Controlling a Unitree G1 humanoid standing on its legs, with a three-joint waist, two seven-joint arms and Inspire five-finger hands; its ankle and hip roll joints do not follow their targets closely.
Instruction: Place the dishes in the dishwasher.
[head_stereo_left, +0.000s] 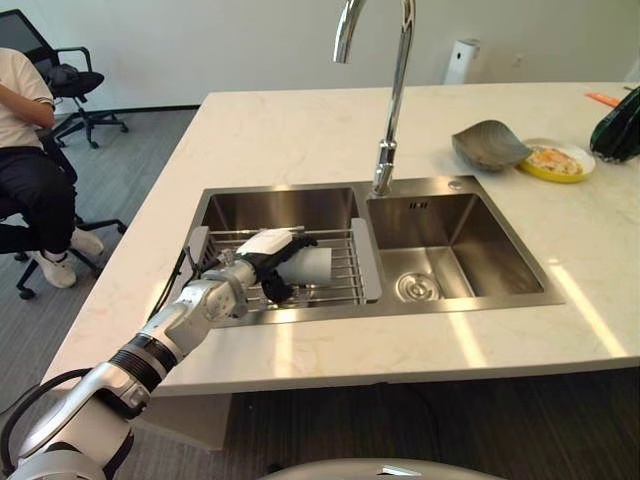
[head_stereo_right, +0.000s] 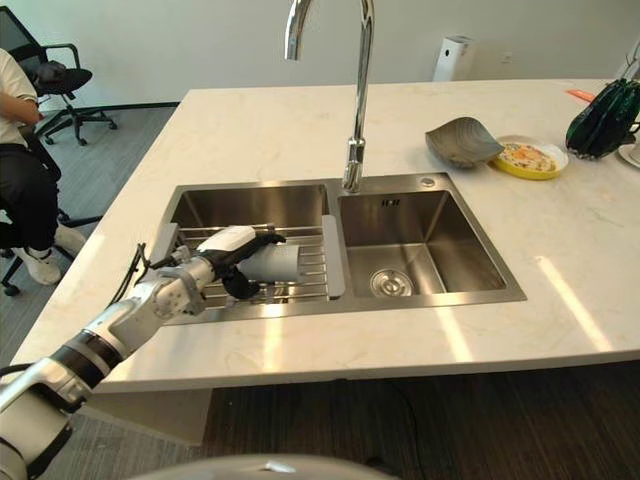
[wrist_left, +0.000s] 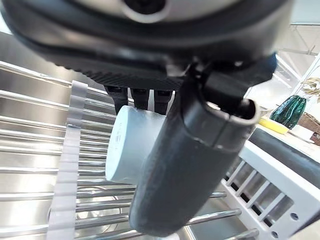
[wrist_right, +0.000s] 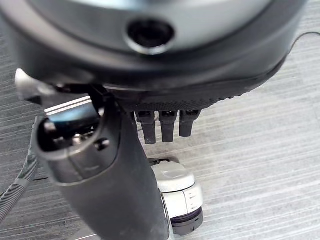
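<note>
**White cup between the left hand's open fingers over the sink rack**

White, smooth-walled cylindrical cup (head_stereo_left: 305, 265) lies on its side on the steel wire rack (head_stereo_left: 345, 270) in the left basin, the left hand (head_stereo_left: 272, 262) open round it, thumb across its wall. It looks light, stiff, probably slippery and breakable — best held mid-body. Rightward, a grey bowl (head_stereo_left: 488, 145) and yellow plate (head_stereo_left: 556, 161) wait on the marble counter (head_stereo_left: 290, 130). The right hand (wrist_right: 115, 170) hangs over floor, fingers straight. No dishwasher is visible — the cup's mouth is hidden.

Office kitchen, marble island double sink (head_stereo_left: 440, 250), tall faucet (head_stereo_left: 395, 90), office chairs (head_stereo_left: 75, 80)
</note>
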